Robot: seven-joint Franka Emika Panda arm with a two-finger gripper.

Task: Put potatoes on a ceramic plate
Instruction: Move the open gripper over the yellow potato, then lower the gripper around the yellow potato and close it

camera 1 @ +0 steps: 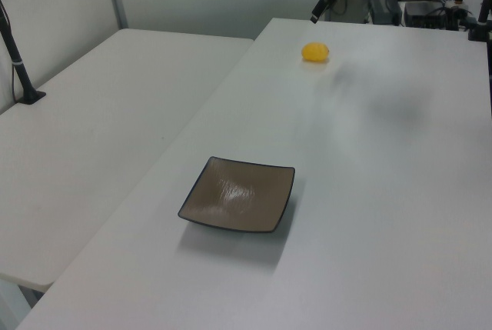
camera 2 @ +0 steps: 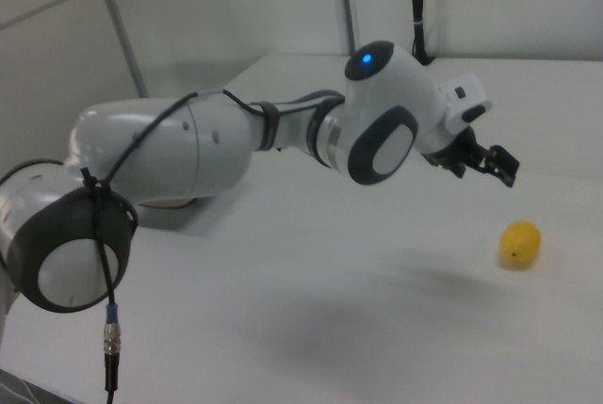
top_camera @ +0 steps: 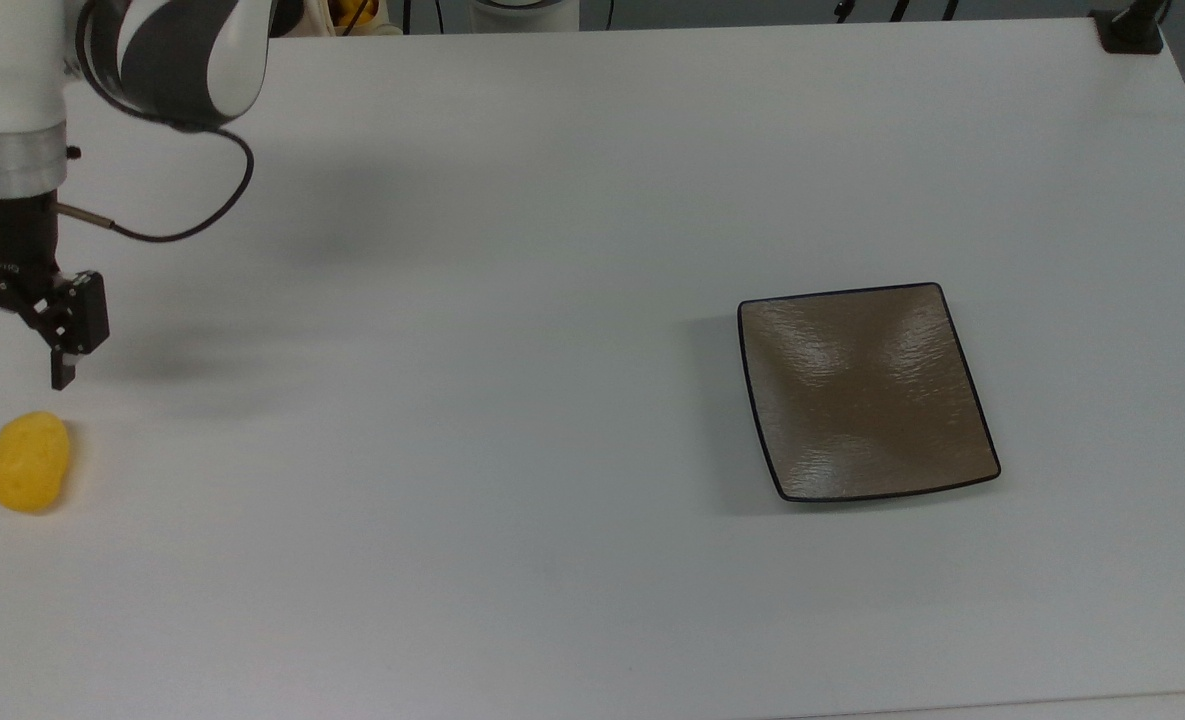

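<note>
Hovering fingers (top_camera: 2,360) seemingly parted near potato (top_camera: 28,462) at table (top_camera: 552,300) edge, plate (top_camera: 864,392) well apart.

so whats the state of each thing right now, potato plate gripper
potato: lying on the table, not gripped, near the top view's left edge, far from the plate
plate: flat on the table, nothing on it
gripper: in the air above the table, just short of the potato, holding nothing
</note>
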